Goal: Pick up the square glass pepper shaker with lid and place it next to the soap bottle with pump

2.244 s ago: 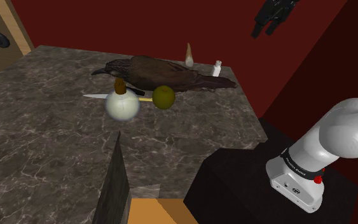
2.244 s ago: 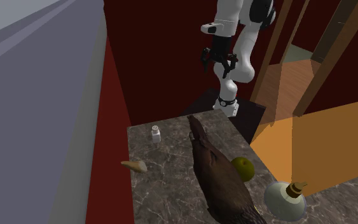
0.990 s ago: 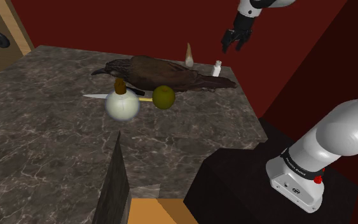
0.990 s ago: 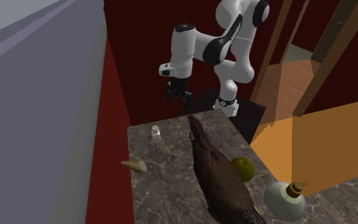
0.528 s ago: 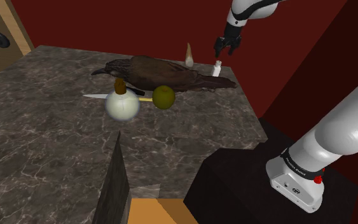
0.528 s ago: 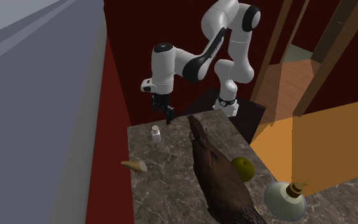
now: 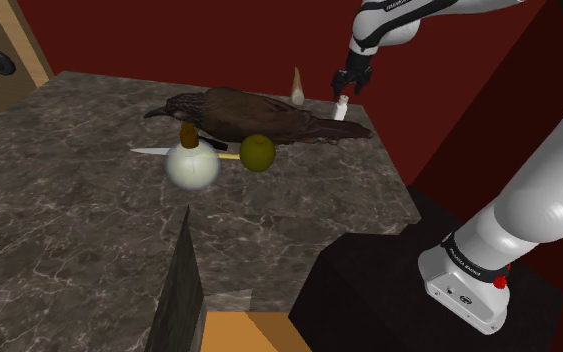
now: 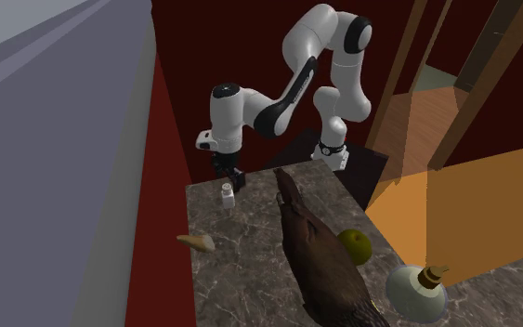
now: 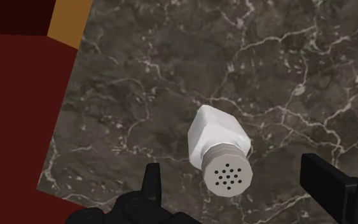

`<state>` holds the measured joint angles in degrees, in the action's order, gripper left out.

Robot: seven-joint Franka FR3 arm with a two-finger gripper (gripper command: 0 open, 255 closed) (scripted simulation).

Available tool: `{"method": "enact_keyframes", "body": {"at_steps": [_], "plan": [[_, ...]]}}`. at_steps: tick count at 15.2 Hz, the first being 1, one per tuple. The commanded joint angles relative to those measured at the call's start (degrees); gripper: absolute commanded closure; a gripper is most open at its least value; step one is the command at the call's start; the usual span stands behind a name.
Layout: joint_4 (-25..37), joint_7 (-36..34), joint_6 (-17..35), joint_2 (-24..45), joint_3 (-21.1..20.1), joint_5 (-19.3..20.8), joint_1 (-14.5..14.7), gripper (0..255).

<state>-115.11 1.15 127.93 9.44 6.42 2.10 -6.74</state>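
Observation:
The pepper shaker [image 7: 340,108] is a small white square bottle with a perforated round lid, upright near the marble table's far corner [image 8: 227,194]. My gripper [image 7: 344,87] hovers just above it, open, fingers not touching it [image 8: 232,178]. In the wrist view the shaker [image 9: 217,145] stands between and below the two spread fingers of the gripper [image 9: 233,173], lid facing the camera. The soap bottle [image 7: 191,163] is a round pale bottle with a brown pump top, standing mid-table [image 8: 416,291], well away from the shaker.
A dark bird figure [image 7: 259,115] lies across the table between shaker and soap bottle. A green fruit [image 7: 258,152] and a knife [image 7: 165,151] sit beside the bottle. A pale cone [image 7: 296,87] stands near the shaker. A red wall and table edges [image 9: 56,146] run close by.
The arm has swung down from high above the stand to just over the shaker. The fingers stayed open; nothing on the table moved.

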Motion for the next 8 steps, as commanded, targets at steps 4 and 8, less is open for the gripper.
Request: {"method": "enact_keyframes", "body": {"at_steps": [4,8], "plan": [[-0.84,0.13,2.42,1.56,0.02,-0.16,-0.13,0],[-0.84,0.13,2.42,1.56,0.02,-0.16,-0.13,0]]}}
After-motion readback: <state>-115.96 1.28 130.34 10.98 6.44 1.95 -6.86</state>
